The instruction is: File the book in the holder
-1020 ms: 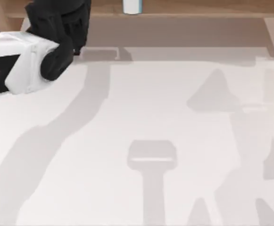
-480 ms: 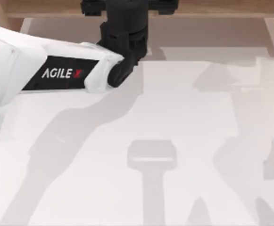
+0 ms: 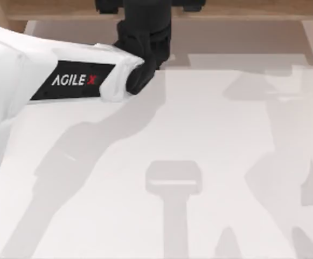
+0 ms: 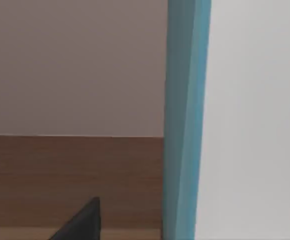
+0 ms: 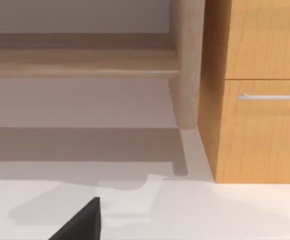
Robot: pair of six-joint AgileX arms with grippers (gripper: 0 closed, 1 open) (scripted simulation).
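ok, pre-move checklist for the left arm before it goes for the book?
1. Left arm at the shelf: ok. In the top view the left gripper is at the table's far edge, by the long wooden shelf.
2. Book in sight: ok. The left wrist view shows the book upright, close ahead, teal cover edge-on.
3. Gripper lined up on the book: cannot tell. One dark fingertip shows, off to the side of the book.
4. Fingers open or shut: cannot tell.
5. Holder located: cannot tell.
6. Right arm clear: ok. Its wrist view faces a wooden cabinet and shelf leg, away from the left arm.
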